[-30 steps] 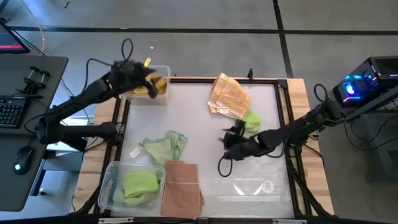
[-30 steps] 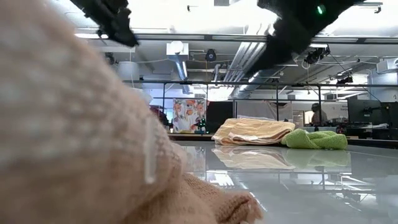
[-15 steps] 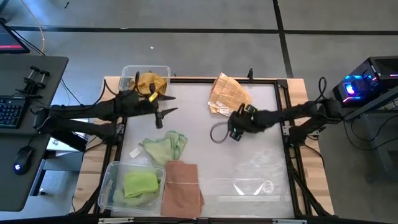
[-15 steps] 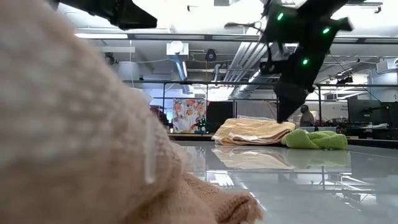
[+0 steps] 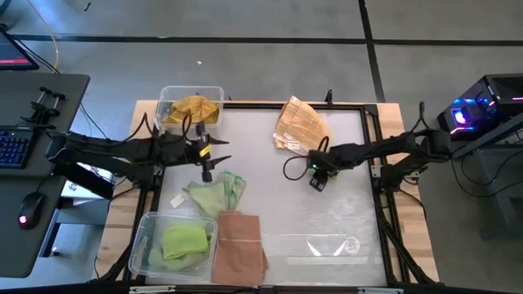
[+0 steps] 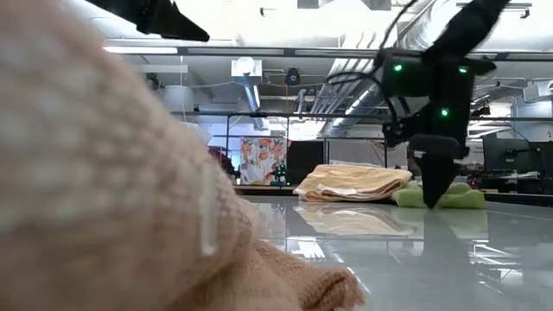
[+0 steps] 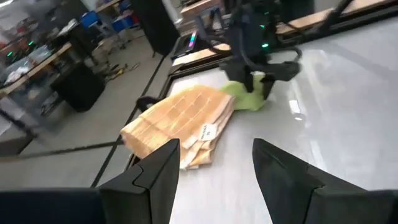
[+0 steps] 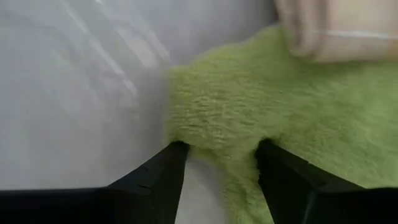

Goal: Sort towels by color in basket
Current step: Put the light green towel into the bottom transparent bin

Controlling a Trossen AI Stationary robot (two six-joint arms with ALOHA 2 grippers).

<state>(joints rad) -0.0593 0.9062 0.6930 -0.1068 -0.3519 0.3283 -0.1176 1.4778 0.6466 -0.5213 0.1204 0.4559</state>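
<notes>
Reaching down over the far right part of the tabletop, the right hand stands with its fingers spread, their tips set at the edge of a bright green towel; nothing is gripped between them. In the high view that towel is mostly hidden under the arm, just beside the peach check towel, which lies folded at the far middle of the tabletop with a white tag showing. The low view shows the right hand pointing straight down, its tip at the green towel. The left hand hovers above the left part of the tabletop, fingers spread and empty, near the crumpled light green towel. A mustard yellow towel sits in the clear bin at the far left corner. At the near left edge, a second clear bin holds a green towel, and a salmon pink towel lies folded just beside it, touching its side.
</notes>
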